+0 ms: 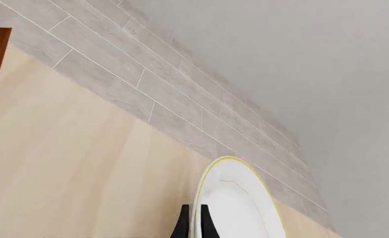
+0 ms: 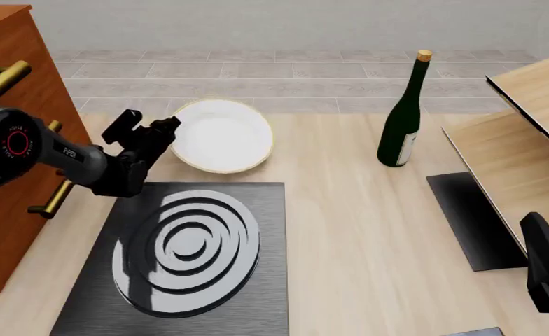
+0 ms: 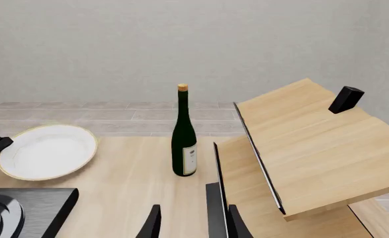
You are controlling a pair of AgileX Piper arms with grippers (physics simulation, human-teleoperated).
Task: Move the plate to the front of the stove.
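Observation:
The white plate [image 2: 223, 136] with its thin yellow rim sits tilted just beyond the far edge of the stove [image 2: 255, 210], a dark grey slab with silver burner rings. My left gripper [image 2: 170, 127] is shut on the plate's left rim. In the left wrist view the rim of the plate [image 1: 237, 203] runs between the two black fingertips [image 1: 184, 225]. The right wrist view shows the plate [image 3: 47, 151] and a corner of the stove [image 3: 42, 203] at its left. My right gripper [image 3: 194, 225] is open and holds nothing, low at the table's near right.
A green wine bottle [image 2: 400, 119] stands right of the plate. A wooden cabinet [image 2: 3, 154] with brass handles flanks the stove's left. A wooden shelf unit [image 2: 526, 133] rises at the right, with a plain dark slab [image 2: 470, 217] beside it.

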